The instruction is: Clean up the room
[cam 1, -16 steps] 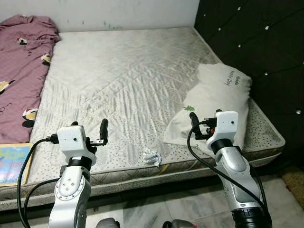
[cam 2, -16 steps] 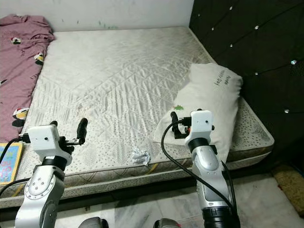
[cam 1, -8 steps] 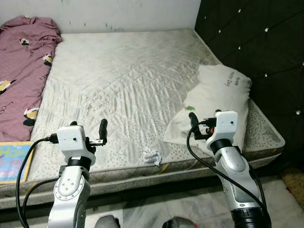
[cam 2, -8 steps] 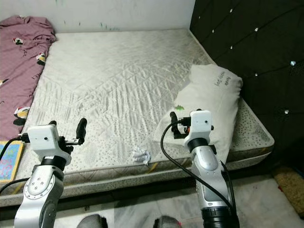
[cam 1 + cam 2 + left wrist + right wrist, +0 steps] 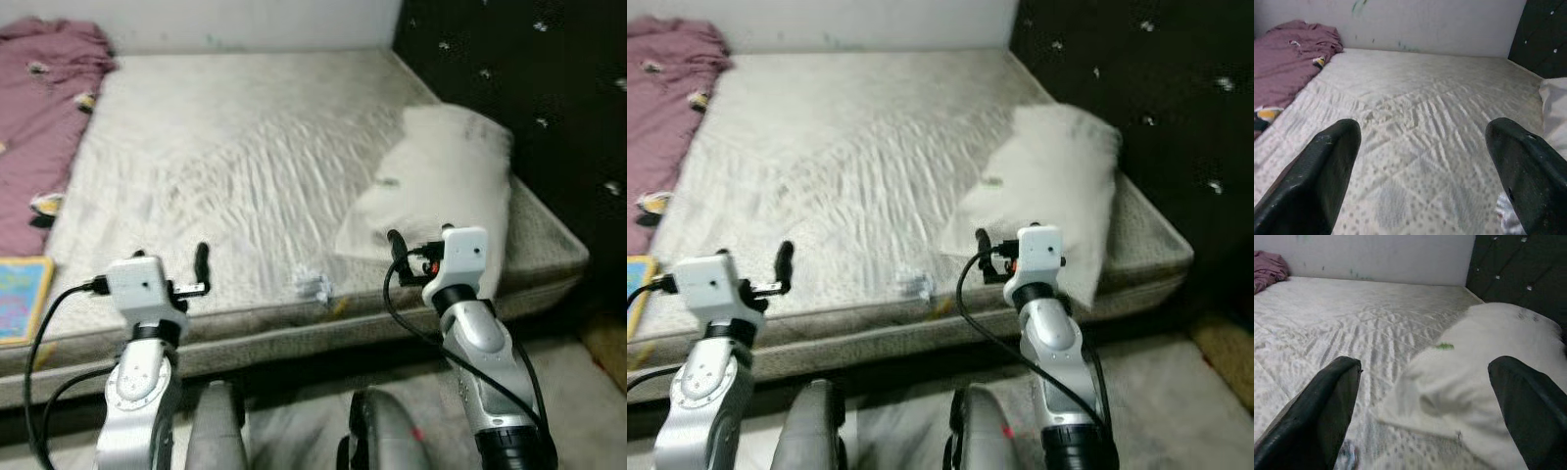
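Bare quilted mattress [image 5: 245, 147] spans the left eye view; crumpled paper [image 5: 313, 286] lies lower centre near its front edge, white pillow [image 5: 441, 186] at right, maroon blanket [image 5: 39, 108] upper left. Left wrist view: left gripper [image 5: 1422, 171], fingers apart. Right wrist view: right gripper [image 5: 1425, 406], fingers apart, facing the pillow.

Your head views are smeared by motion blur, so the small crumpled scrap [image 5: 313, 286] on the mattress [image 5: 245, 147] edge between the two sets of jaws stays unidentifiable. Print on the pillow [image 5: 441, 186] ahead of the right jaws is illegible. The picture's edge cuts off the maroon blanket [image 5: 39, 117] and the colourful book [image 5: 20, 299] beyond your left jaws.
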